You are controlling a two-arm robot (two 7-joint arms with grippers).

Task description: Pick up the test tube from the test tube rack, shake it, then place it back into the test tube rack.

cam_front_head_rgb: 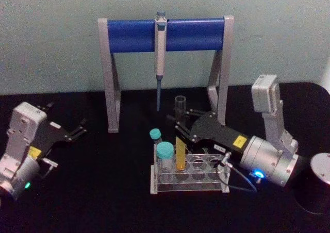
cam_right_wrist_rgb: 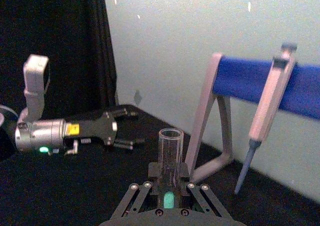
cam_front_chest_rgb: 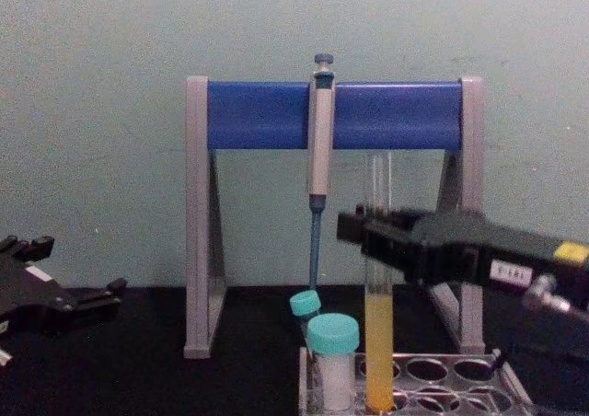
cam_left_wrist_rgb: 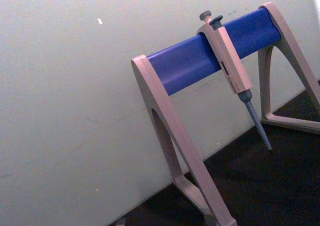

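The test tube [cam_front_head_rgb: 179, 153] [cam_front_chest_rgb: 379, 342] is a tall clear tube with yellow liquid low down. It stands upright with its bottom in a back-row hole of the clear test tube rack [cam_front_head_rgb: 206, 184] [cam_front_chest_rgb: 460, 375]. My right gripper [cam_front_head_rgb: 180, 118] [cam_front_chest_rgb: 377, 241] reaches in from the right and is shut on the test tube's clear upper part. In the right wrist view the test tube [cam_right_wrist_rgb: 170, 151] rises straight up between that gripper's [cam_right_wrist_rgb: 170, 178] pads. My left gripper [cam_front_head_rgb: 67, 122] [cam_right_wrist_rgb: 125, 131] rests open and empty at the far left of the table.
Two teal-capped vials [cam_front_head_rgb: 165, 153] [cam_front_head_rgb: 155, 135] stand in the rack just left of the tube. Behind it is the grey-and-blue pipette stand [cam_front_head_rgb: 165, 34] with a pipette [cam_front_head_rgb: 160, 63] hanging down. A dark cylinder [cam_front_head_rgb: 319, 186] sits at the right edge.
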